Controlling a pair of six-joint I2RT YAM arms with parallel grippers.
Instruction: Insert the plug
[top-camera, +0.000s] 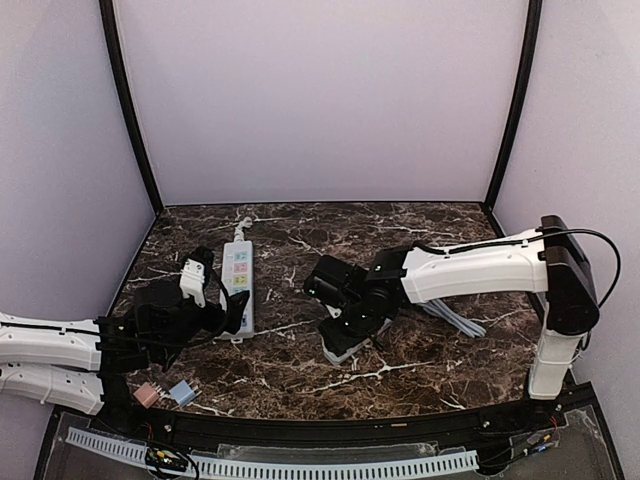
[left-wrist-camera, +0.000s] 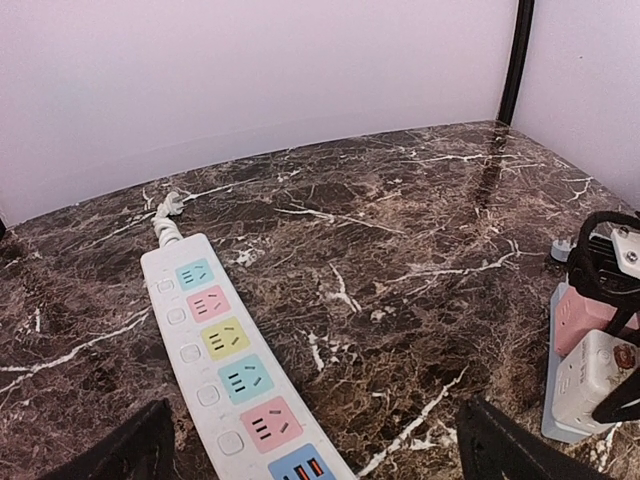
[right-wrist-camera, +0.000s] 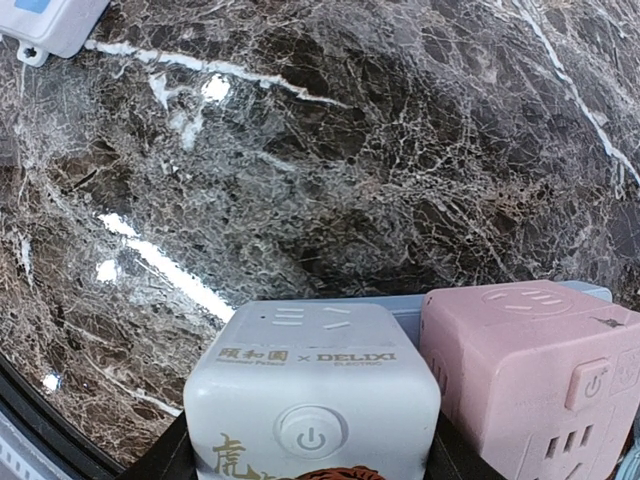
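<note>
The left gripper (top-camera: 216, 298) stands wide and empty, just beside the power strip (top-camera: 238, 280). Well apart to the right, the right gripper (top-camera: 342, 330) grips the white cube plug (right-wrist-camera: 310, 390), with a pink cube (right-wrist-camera: 530, 370) touching it. Insertion is not yet begun.

In the lower middle of the right wrist view, the white cube (right-wrist-camera: 312, 400) reads "× DELIXI" after small Chinese characters. Its round button (right-wrist-camera: 312, 437) carries a power sign, and the gold Chinese characters beside it are cut off. The pink cube (right-wrist-camera: 530, 370) at lower right also bears a power sign.
</note>
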